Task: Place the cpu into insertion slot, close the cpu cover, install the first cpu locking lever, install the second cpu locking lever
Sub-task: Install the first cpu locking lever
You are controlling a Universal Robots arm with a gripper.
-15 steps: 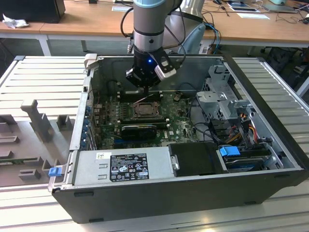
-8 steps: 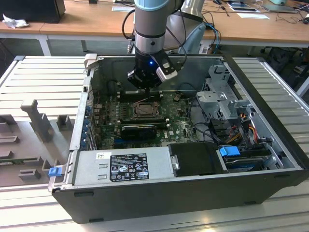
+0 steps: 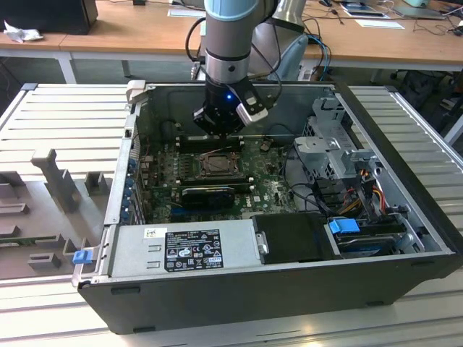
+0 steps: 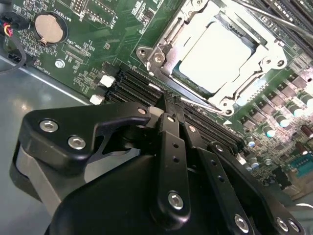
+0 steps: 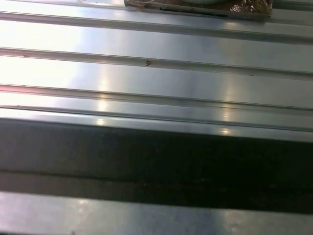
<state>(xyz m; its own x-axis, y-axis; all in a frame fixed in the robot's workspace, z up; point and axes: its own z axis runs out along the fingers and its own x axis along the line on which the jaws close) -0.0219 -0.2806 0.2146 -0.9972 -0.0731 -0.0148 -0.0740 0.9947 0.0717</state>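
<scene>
The cpu [image 4: 212, 56] lies flat in its socket on the green motherboard, its pale silver top showing. The cpu cover [image 4: 166, 46], a grey metal frame, lies down around it. A thin wire locking lever [image 4: 195, 100] runs along the socket edge nearest my fingers. My gripper [image 4: 171, 110] hovers just off that edge, over the black memory slots, with its dark fingers [image 4: 168, 127] pressed together and nothing between them. In the exterior view the gripper [image 3: 217, 131] hangs inside the open computer case, just behind the socket [image 3: 217, 165].
A power supply [image 3: 192, 249] lines the case's near side, and a drive cage [image 3: 340, 152] with cables fills the exterior view's right. A coin battery [image 4: 49, 27] sits on the board. A ribbed metal table [image 5: 156, 73] surrounds the case, with grey fixtures [image 3: 54, 181] on it.
</scene>
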